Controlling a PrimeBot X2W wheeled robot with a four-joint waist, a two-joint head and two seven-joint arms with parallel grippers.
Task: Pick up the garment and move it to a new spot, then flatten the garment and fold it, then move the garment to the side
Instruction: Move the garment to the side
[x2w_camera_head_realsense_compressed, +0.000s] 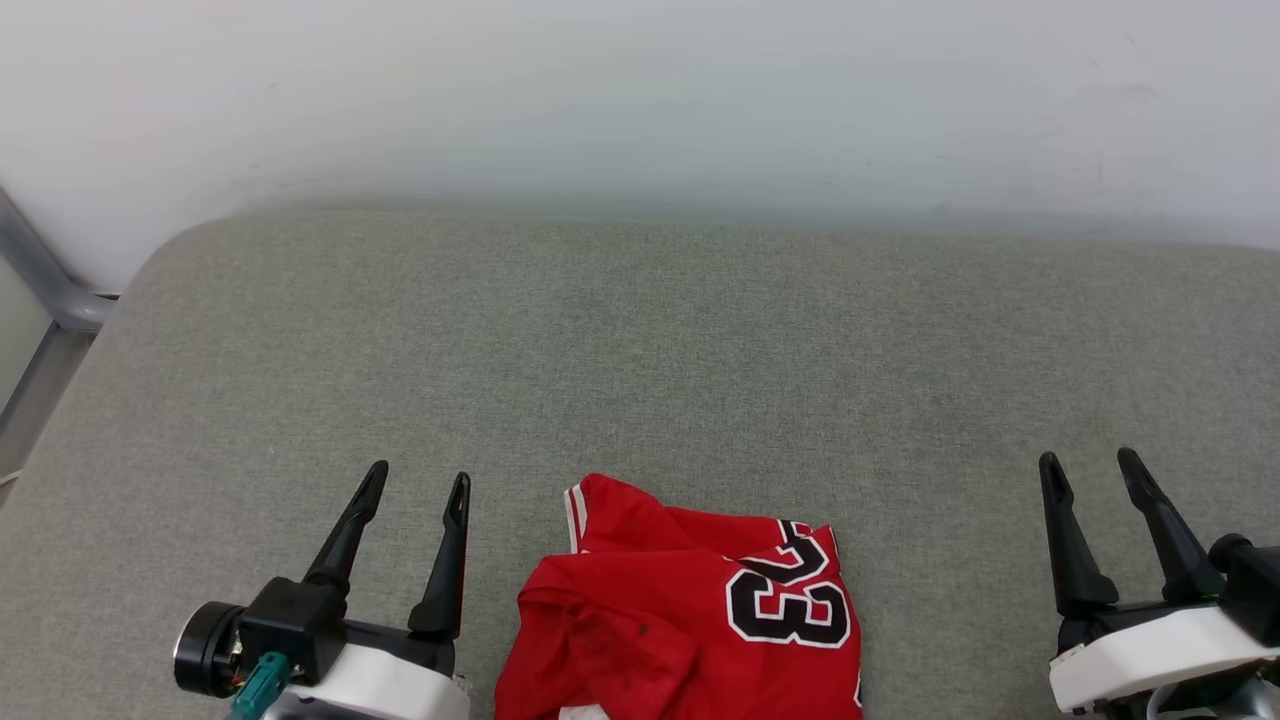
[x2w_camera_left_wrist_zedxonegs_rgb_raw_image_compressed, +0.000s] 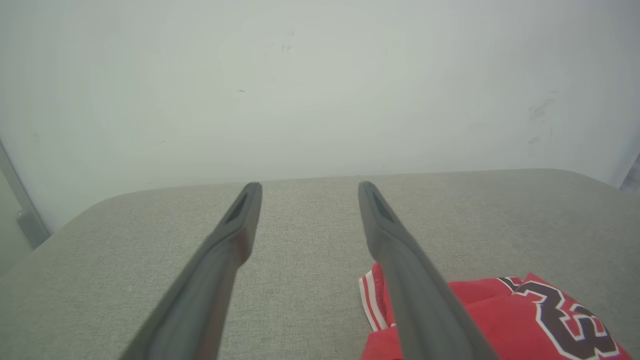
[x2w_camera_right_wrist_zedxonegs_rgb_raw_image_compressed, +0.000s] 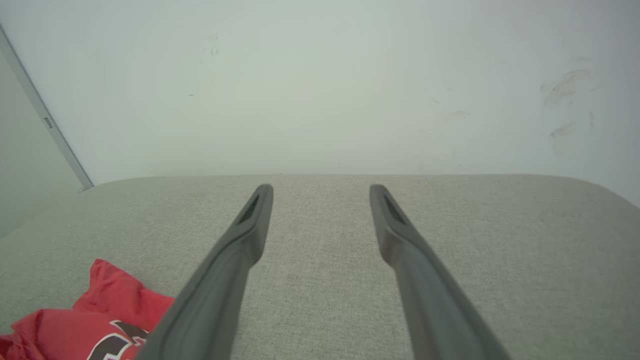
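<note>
The garment is a red jersey with black-white number lettering and striped trim, lying crumpled at the near middle of the grey surface, its lower part cut off by the bottom edge. My left gripper stands open just to its left, apart from the cloth, nothing between its fingers. My right gripper is open far to the garment's right, also empty. In the left wrist view the garment lies at lower right beside my gripper. The right wrist view shows the garment at lower left of that gripper.
The grey fabric surface has rounded far corners and ends at a pale wall. A grey metal frame runs down the far left beside the surface's edge.
</note>
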